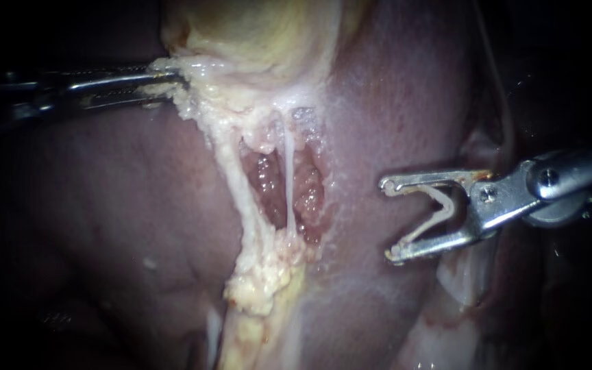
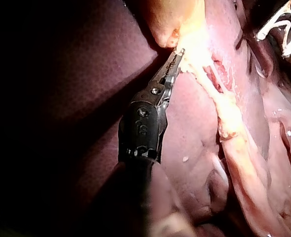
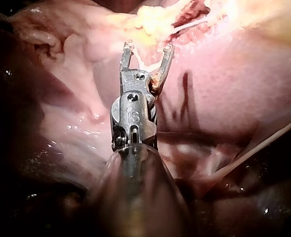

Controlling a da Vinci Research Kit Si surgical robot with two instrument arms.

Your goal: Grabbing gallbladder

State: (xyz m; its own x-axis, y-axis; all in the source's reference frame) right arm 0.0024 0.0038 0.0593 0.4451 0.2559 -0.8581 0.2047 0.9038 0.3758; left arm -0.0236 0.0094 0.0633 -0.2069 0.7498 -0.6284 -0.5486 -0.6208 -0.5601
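The pale yellow gallbladder (image 1: 255, 34) lies at the top centre of the endoscope view, against the purple liver (image 1: 104, 205). My left instrument (image 1: 169, 81) comes in from the left, its jaws shut on the gallbladder's whitish lower edge; the left wrist view shows the same grip (image 2: 177, 57). Below that edge a raw window holds a thin white tube (image 1: 288, 178). My right instrument (image 1: 385, 219) hovers right of the window with its jaws wide open, apart from the tissue. A pale V-shaped piece sits deep between them. In the right wrist view these jaws (image 3: 148, 48) stop just short of the fatty tissue.
A yellow fatty band (image 1: 262, 274) runs down from the window to the bottom edge. A second pale strand (image 1: 236, 185) borders the window's left side. Liver surface (image 1: 392, 103) lies behind the right instrument. My right instrument's tip (image 2: 283, 29) shows beyond the left jaws.
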